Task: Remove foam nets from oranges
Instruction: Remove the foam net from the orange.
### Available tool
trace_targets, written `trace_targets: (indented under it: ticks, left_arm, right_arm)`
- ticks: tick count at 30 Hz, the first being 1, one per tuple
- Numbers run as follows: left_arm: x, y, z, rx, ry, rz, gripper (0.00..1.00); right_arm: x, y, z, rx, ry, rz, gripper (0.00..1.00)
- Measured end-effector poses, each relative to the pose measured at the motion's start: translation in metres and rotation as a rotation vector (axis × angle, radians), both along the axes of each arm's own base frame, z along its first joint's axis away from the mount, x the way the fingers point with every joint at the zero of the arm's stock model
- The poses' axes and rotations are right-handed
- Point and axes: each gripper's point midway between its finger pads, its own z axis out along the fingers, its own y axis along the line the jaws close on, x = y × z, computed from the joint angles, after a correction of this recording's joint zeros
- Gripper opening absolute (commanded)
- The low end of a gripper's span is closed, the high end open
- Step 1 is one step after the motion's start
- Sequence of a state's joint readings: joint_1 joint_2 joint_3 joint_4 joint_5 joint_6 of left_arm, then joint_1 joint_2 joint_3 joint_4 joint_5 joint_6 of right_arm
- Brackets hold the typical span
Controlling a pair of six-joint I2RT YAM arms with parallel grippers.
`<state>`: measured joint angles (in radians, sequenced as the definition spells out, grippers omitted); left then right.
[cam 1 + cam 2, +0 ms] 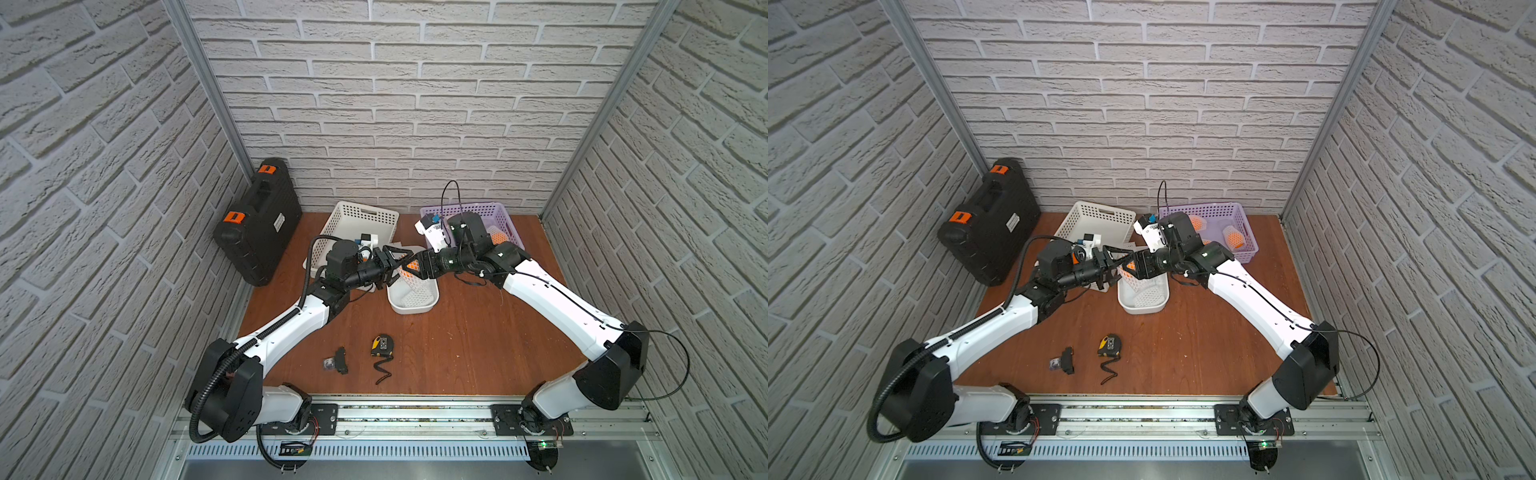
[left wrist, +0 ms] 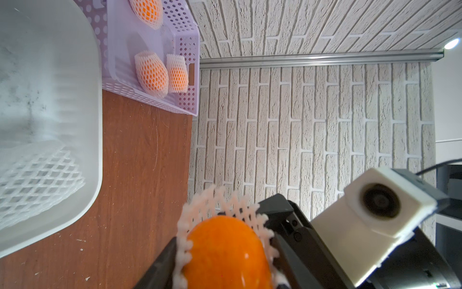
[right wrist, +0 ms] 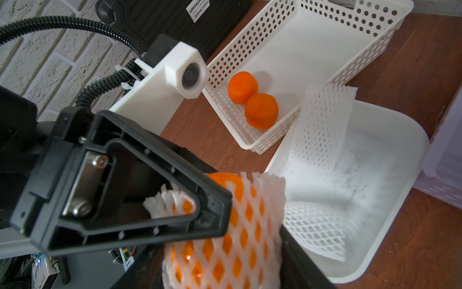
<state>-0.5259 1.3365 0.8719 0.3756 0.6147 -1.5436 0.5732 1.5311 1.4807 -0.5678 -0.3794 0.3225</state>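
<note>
Both grippers meet above the white bin (image 1: pixel 415 307) at mid-table. My right gripper (image 3: pixel 225 262) is shut on an orange still wrapped in its foam net (image 3: pixel 250 225). The orange's (image 2: pixel 225 252) bare end pokes out of the net's rim (image 2: pixel 220 202), and my left gripper (image 2: pixel 225 242) is opening around that end, with a finger (image 3: pixel 150 200) lying over the net's edge. In both top views the orange (image 1: pixel 411 264) (image 1: pixel 1128 266) shows between the two grippers. Two empty nets (image 3: pixel 322 125) (image 3: pixel 315 230) lie in the bin. Two bare oranges (image 3: pixel 242 87) (image 3: pixel 261 111) sit in the white basket (image 3: pixel 325 37).
A purple basket (image 2: pixel 190 100) at the back right holds three netted oranges (image 2: pixel 151 72) (image 2: pixel 177 73) (image 2: pixel 146 10). A black case (image 1: pixel 257 224) leans against the left wall. A tape measure (image 1: pixel 382 345) and a small black part (image 1: pixel 338 360) lie on the near table.
</note>
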Motion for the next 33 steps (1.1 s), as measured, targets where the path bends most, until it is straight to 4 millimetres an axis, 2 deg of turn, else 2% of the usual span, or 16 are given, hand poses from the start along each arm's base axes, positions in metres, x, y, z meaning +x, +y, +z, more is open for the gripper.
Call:
trace_targets:
  ticks: [2, 4, 11, 13, 15, 19, 23, 25, 27, 33]
  left_arm:
    - [0.000, -0.001, 0.001, -0.009, -0.006, -0.007, 0.77]
    - [-0.001, -0.002, 0.000, -0.022, -0.009, -0.014, 0.76]
    - [0.001, -0.001, -0.003, -0.040, 0.000, -0.011, 0.61]
    - [0.002, 0.000, -0.005, -0.038, 0.007, -0.005, 0.54]
    - [0.003, 0.001, -0.006, -0.037, 0.012, -0.002, 0.53]
    - [0.003, 0.000, -0.007, -0.036, 0.012, -0.006, 0.66]
    - [0.000, -0.003, -0.006, -0.043, 0.010, -0.029, 0.87]
    - [-0.002, -0.004, -0.007, -0.046, 0.013, -0.040, 0.91]
    - [-0.002, -0.005, -0.007, -0.050, 0.016, -0.049, 0.91]
    - [0.000, -0.006, -0.008, -0.068, 0.027, -0.053, 0.75]
  right_arm:
    - [0.001, 0.001, -0.001, 0.006, 0.006, -0.009, 0.52]
    - [0.002, 0.001, -0.001, 0.012, 0.012, -0.015, 0.52]
    - [0.001, 0.000, -0.002, 0.012, 0.027, -0.025, 0.52]
    - [0.001, 0.000, -0.003, 0.010, 0.029, -0.025, 0.53]
    - [0.001, 0.000, -0.003, 0.009, 0.029, -0.027, 0.54]
    - [0.002, -0.001, -0.004, 0.007, 0.034, -0.033, 0.57]
    - [0.004, -0.001, -0.008, 0.011, 0.055, -0.048, 0.57]
    - [0.006, -0.002, -0.010, 0.012, 0.064, -0.058, 0.56]
    - [0.007, -0.003, -0.010, 0.013, 0.071, -0.064, 0.56]
    - [0.008, -0.005, -0.011, 0.024, 0.091, -0.070, 0.57]
